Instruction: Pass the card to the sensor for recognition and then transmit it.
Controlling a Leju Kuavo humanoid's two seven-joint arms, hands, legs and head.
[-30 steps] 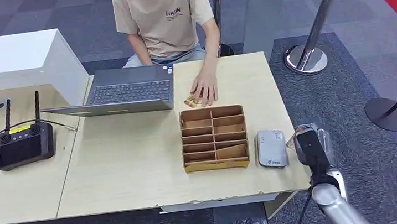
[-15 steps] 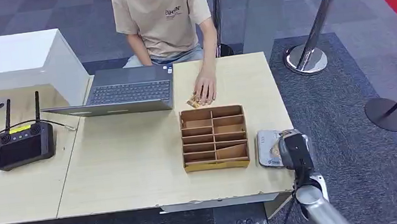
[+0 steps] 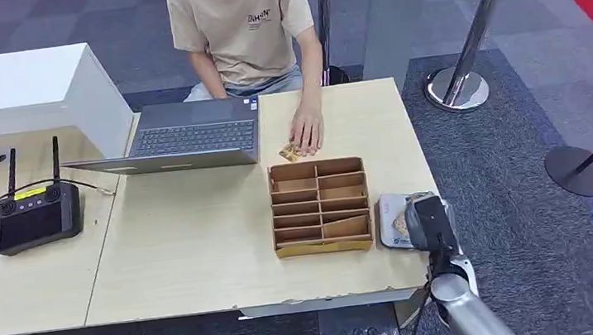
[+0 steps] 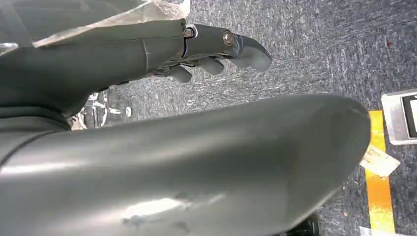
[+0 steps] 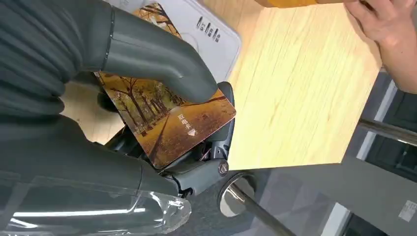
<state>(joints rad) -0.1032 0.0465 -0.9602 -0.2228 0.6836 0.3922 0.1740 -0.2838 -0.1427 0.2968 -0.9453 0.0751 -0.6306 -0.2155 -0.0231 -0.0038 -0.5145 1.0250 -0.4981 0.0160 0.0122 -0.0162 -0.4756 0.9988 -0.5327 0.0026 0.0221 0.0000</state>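
My right hand (image 3: 425, 222) hovers over the white card sensor (image 3: 391, 220), which lies on the table right of the cardboard organiser. In the right wrist view the thumb (image 5: 162, 61) presses an orange card with an autumn-tree picture (image 5: 169, 123) against the dark fingers, just above the sensor (image 5: 196, 27). A little of the card (image 3: 401, 221) peeks out beside the hand in the head view. My left hand (image 4: 216, 49) hangs over grey carpet, fingers extended, holding nothing.
A cardboard organiser (image 3: 320, 207) with several slots stands left of the sensor. A person in a beige shirt (image 3: 243, 23) sits behind the table, one hand (image 3: 307, 135) on another card beside an open laptop (image 3: 190, 135). A black controller (image 3: 35, 216) lies far left. A stanchion base (image 3: 457, 88) stands at the right.
My right hand has swung left from beyond the table's edge, carrying the card over the sensor. The person's hand has shifted slightly on the table.
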